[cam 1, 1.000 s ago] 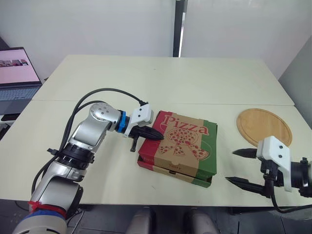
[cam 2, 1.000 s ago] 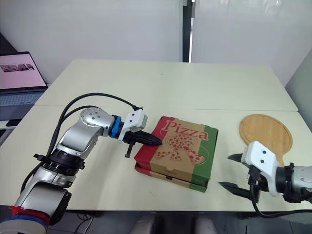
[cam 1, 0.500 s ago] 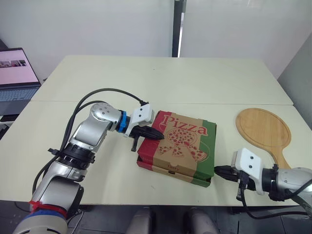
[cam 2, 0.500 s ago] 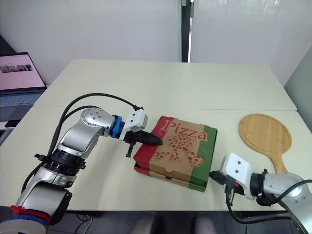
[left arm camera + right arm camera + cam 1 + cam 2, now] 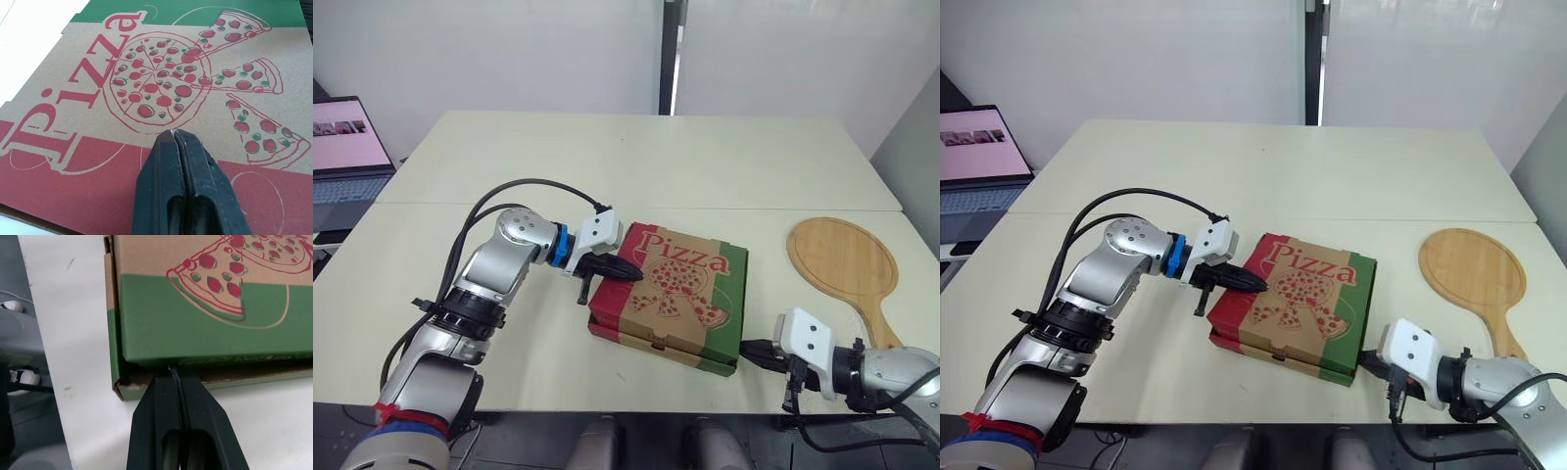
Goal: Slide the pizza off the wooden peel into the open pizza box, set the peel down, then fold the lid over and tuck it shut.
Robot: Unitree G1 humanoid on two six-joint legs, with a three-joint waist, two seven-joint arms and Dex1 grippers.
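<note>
Now – pizza box (image 5: 671,294) closed, on worktop (image 5: 607,166) | your left pincer (image 5: 631,275) shut, empty, pinning its red edge | your right pincer (image 5: 749,350), spread a second ago, now closed, empty, at the green corner: tuck likely underway | peel (image 5: 842,259) parked right.

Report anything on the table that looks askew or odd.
The pizza box is not tucked on its green side: the lid sits proud of the base, leaving a dark gap at the corner, by the shut right pincer.
</note>
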